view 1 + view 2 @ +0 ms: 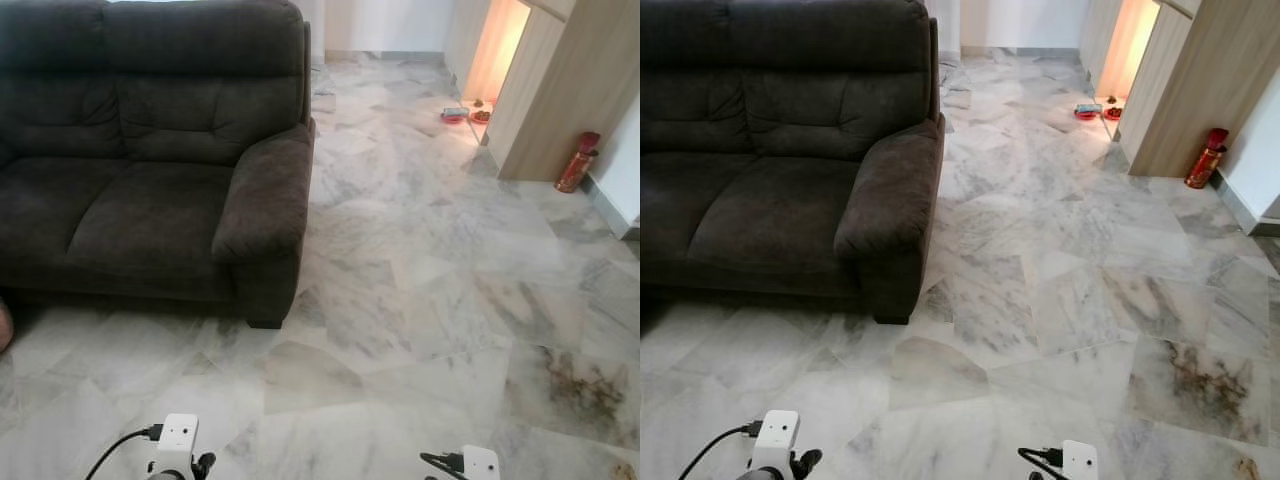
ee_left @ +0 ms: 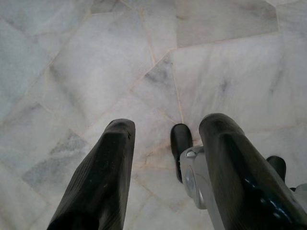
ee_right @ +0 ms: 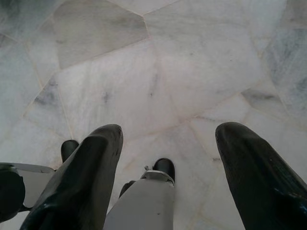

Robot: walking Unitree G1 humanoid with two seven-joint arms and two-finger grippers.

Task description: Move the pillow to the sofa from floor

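Note:
A dark brown two-seat sofa (image 1: 150,150) stands at the left on the pale marble floor (image 1: 420,300), its seat cushions bare. At the far left edge, on the floor before the sofa, a sliver of something pinkish and rounded (image 1: 4,326) shows; I cannot tell whether it is the pillow. Both arms hang low, their white wrist units (image 1: 176,440) (image 1: 480,463) at the bottom of the picture. My left gripper (image 2: 168,125) is open over bare tiles. My right gripper (image 3: 170,130) is open too, with nothing between its fingers.
A wooden cabinet (image 1: 545,90) stands at the back right with a red fire extinguisher (image 1: 577,162) beside it. Small red dishes (image 1: 456,115) lie on the floor near a lit doorway. A brown stain (image 1: 575,385) marks the tiles at the right.

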